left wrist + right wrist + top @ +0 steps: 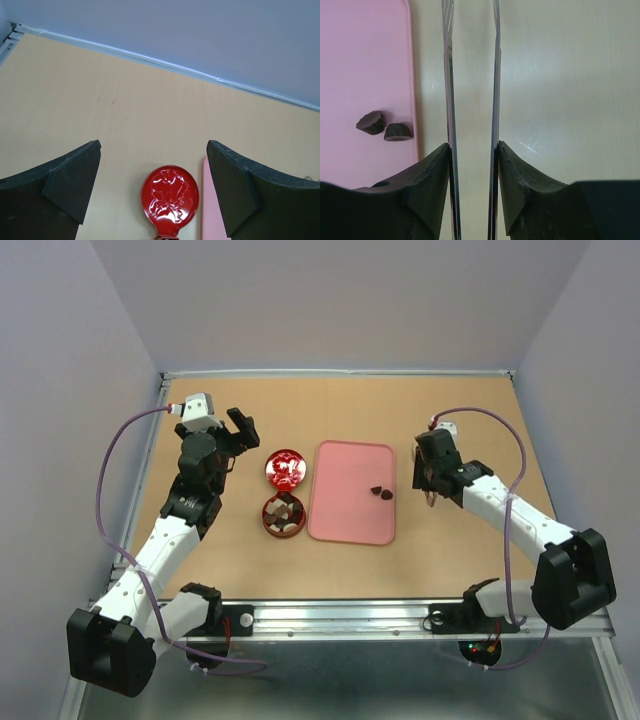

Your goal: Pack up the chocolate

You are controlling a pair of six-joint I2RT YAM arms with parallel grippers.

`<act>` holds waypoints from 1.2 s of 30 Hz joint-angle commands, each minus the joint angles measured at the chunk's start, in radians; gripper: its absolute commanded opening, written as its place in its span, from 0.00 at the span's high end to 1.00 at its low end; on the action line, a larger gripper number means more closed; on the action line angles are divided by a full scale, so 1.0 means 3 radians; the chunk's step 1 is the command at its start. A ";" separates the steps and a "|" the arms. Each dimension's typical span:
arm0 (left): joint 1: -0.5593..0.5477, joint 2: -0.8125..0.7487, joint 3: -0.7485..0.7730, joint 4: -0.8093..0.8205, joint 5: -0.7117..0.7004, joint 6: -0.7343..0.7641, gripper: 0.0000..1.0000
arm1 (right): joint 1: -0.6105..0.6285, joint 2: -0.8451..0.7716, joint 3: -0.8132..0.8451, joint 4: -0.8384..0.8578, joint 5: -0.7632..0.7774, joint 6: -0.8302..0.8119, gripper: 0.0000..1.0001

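Two dark chocolates (382, 492) lie on the pink tray (345, 520), near its right edge. Packed chocolates (286, 512), brown and cream, sit in the open red tin (266, 516) just left of the tray. The lid (285, 469) lies beside the tray's far-left corner, not yet fitted. Right gripper (473, 146), just right of the tray: clamped on thin metal tongs (448, 75). Left gripper (154, 145), well left of the tray: jaws spread wide, empty. Judged mostly packed; two pieces and probably the lid outstanding.

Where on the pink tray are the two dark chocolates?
Top view: the dark chocolates lie at the right edge of the pink tray, near the right gripper.
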 commanded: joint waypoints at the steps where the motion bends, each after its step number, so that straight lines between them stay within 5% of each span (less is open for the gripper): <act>1: -0.0021 -0.0032 0.0126 0.0122 -0.0035 0.0043 0.01 | -0.0076 0.0137 -0.0129 0.0320 -0.0120 0.0046 0.53; 25: -0.0088 0.0034 0.0121 0.0091 -0.0152 0.0069 0.01 | -0.0429 0.1016 -0.0114 0.0903 -0.0478 -0.0071 0.49; 36: -0.0098 0.0024 0.0136 0.0071 -0.0152 0.0074 0.01 | -0.0496 0.1293 0.0050 0.0939 -0.0519 -0.0081 0.25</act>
